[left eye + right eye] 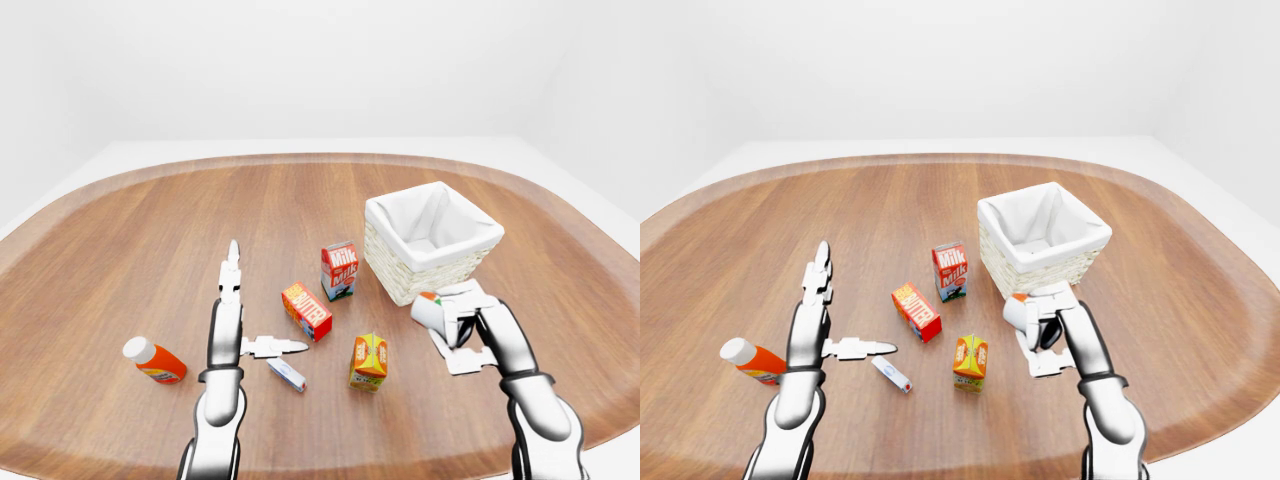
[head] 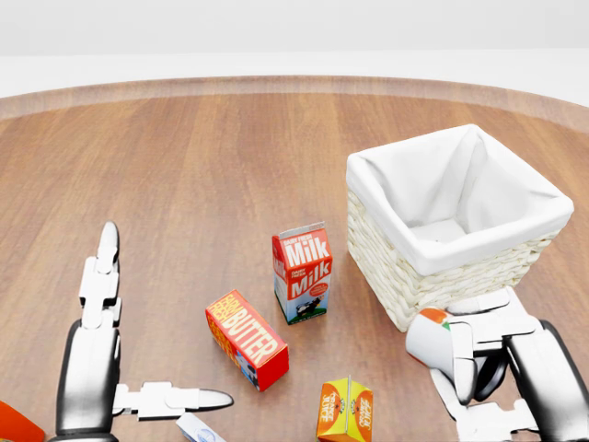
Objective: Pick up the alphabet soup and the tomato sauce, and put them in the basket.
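Observation:
My right hand (image 2: 465, 354) is shut on a small white can (image 2: 426, 337) with an orange and green label. I cannot read which can it is. It is held tilted, just below the near-left corner of the white-lined wicker basket (image 2: 396, 267), lower than its rim. The basket's inside shows only white lining. My left hand (image 1: 268, 297) is open and empty, fingers spread flat above the table at the left of the cartons. No other can shows in any view.
A milk carton (image 2: 302, 273) stands left of the basket, with a red butter box (image 2: 247, 339) and an orange juice carton (image 2: 345, 412) below it. A small white tube (image 1: 287, 374) lies by my left thumb. An orange bottle with a white cap (image 1: 153, 361) lies far left.

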Available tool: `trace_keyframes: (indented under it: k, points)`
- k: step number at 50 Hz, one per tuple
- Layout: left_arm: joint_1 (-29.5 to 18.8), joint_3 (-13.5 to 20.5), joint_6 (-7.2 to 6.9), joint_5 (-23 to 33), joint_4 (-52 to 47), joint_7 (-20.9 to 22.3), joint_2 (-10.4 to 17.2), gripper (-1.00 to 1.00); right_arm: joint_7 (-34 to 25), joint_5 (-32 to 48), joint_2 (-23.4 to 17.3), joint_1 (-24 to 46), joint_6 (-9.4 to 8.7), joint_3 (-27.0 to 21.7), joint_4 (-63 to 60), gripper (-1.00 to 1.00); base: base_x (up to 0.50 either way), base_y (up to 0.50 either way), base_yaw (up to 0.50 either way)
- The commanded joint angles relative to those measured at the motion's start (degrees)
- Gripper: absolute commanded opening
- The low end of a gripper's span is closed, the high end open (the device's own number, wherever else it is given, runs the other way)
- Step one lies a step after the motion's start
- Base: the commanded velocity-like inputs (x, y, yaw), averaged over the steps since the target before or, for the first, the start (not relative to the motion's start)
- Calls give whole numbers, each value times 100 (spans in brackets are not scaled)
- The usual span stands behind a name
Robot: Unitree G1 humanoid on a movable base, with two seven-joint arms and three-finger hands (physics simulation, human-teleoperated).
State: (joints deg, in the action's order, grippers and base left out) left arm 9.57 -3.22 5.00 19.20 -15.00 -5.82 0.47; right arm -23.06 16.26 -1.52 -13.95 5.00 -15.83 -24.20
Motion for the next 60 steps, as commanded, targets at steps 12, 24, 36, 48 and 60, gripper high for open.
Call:
trace_keyframes:
  k: [12, 24, 36, 48, 60]
  points:
    - [21, 33, 0, -92, -45, 17, -3, 100, 569, -174, -557, 1384, -164, 43, -34, -100, 0, 0, 0]
    - [-24, 49, 0, -113, -36, 26, -6, 100, 698, -241, -964, 2248, -1000, 111, -115, -100, 0, 0, 0]
    - [-50, 65, 0, -135, -42, 36, -8, 100, 956, -62, -1300, 3321, -1000, 327, 828, -100, 0, 0, 0]
    - [-8, 51, 0, -127, -71, 40, -7, 100, 1193, 186, -1431, 4042, -1000, 546, 1691, -100, 0, 0, 0]
    - [7, 33, 0, -100, -41, 23, -7, 100, 1400, 424, -1412, 4498, -1000, 731, 2435, -100, 0, 0, 0]
